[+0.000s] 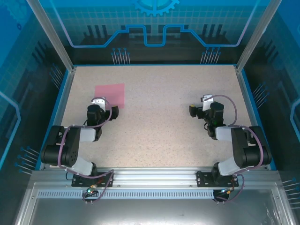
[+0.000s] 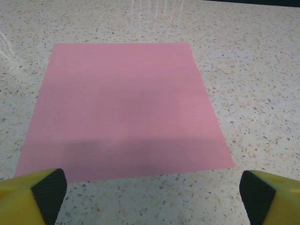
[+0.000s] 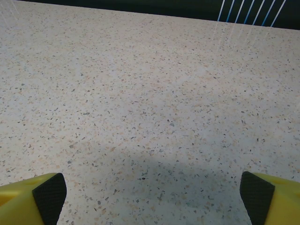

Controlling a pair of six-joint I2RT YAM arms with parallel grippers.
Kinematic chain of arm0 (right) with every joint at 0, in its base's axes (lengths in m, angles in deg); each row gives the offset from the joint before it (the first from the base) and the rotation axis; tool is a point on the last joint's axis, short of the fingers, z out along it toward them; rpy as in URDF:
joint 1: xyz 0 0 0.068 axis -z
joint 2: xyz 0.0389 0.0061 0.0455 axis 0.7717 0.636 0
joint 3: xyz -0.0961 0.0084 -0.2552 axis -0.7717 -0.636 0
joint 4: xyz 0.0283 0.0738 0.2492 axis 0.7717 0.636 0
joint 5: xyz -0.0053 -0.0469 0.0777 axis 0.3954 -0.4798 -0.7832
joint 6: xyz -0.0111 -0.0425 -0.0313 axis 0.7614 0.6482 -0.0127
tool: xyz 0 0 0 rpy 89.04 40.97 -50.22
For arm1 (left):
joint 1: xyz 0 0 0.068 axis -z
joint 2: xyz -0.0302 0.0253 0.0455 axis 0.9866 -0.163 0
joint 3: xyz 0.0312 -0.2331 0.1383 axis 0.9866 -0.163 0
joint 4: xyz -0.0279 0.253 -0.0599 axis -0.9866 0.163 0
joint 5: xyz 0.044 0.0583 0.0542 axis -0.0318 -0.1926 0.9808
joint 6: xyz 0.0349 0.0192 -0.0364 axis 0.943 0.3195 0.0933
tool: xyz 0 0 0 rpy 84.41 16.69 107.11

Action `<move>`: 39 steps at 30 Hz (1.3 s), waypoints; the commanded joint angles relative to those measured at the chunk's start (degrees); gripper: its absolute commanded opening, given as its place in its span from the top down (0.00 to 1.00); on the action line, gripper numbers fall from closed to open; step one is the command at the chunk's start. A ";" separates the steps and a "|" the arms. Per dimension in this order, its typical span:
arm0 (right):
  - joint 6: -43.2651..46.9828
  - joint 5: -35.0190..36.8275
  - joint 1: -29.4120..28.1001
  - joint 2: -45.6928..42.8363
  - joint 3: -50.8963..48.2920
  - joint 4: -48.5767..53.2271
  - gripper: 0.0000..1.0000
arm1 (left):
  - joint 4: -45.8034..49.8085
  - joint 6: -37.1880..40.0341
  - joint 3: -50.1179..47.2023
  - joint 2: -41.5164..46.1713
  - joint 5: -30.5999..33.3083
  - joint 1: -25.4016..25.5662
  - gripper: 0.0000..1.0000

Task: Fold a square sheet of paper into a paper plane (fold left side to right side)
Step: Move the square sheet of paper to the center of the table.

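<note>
The square sheet of paper (image 1: 110,94) is pink and lies flat, without a crease, on the speckled table at the back left. No paper plane is in view. My left gripper (image 1: 102,104) hovers at the sheet's near edge. In the left wrist view the sheet (image 2: 124,108) spreads ahead of the left gripper (image 2: 152,197), which is open, its yellow fingertips (image 2: 44,190) wide apart and short of the paper. My right gripper (image 1: 206,104) stands over bare table at the right. In the right wrist view the right gripper (image 3: 152,197) is open with nothing between its fingers.
A blue rim (image 1: 64,93) borders the speckled table (image 1: 159,126), with metal frame posts (image 1: 51,35) and see-through blue walls at the sides and back. Both arm bases sit on the metal rail (image 1: 150,177) at the near edge.
</note>
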 commanded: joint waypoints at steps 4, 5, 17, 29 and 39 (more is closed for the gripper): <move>0.67 -0.81 0.40 0.22 0.87 -0.44 0.01 | -1.15 1.08 1.42 0.29 -1.30 -0.52 0.01; 0.73 -0.84 0.41 0.22 0.89 -0.43 0.01 | -1.12 1.08 1.44 0.30 -1.27 -0.51 0.01; 0.52 -1.08 0.56 0.22 0.86 -0.37 0.01 | -1.09 1.06 1.48 0.28 -1.27 -0.60 0.01; -2.35 6.18 0.38 -12.28 1.90 11.91 0.01 | 25.22 -4.22 9.27 16.67 3.88 -0.38 0.01; -14.85 9.38 -6.37 -31.66 7.61 42.09 0.01 | 62.87 -15.31 43.76 -5.92 -1.78 -0.28 0.01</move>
